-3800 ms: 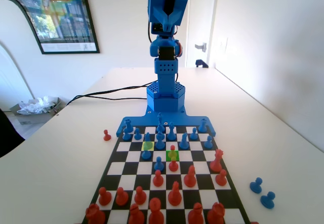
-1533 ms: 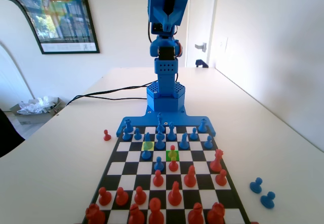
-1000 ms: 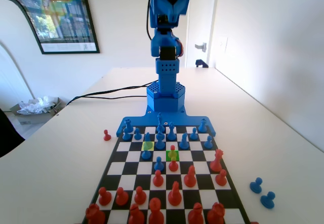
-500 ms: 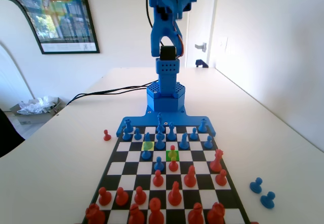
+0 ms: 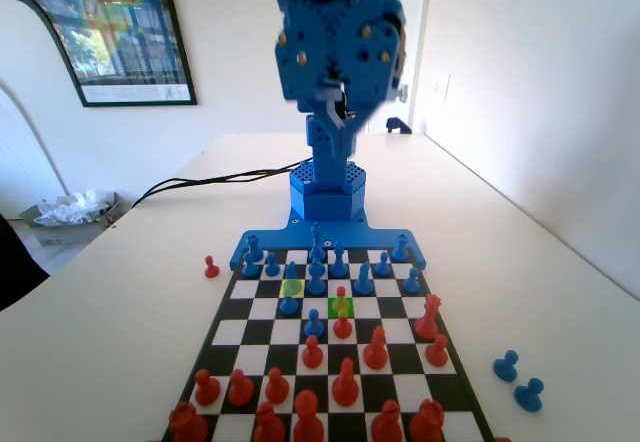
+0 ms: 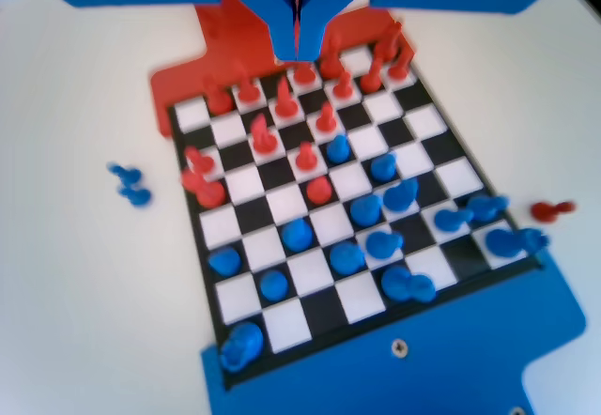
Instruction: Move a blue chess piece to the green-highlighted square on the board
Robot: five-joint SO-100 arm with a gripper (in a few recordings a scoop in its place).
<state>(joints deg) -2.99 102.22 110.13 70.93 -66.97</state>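
The arm has swung forward and now hangs high over the board [image 5: 262,307]. The gripper [image 6: 299,51] is clenched, empty. Well below it, the blue piece [image 5: 289,304] stands on the yellow square; a red pawn [image 5: 341,300] occupies the green square [image 5: 332,307]. The wrist view is blurred.

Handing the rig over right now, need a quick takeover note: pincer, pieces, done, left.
Pincer: raised high above the board, jaws together, carrying nothing.
Green-highlighted square: a red pawn stands on it in the fixed view.
Blue chess piece: on the yellow square, untouched.
Off board: two blue pawns at the right, one red pawn at the left.
Done: nothing.
Left: pick the blue piece, place it on green.
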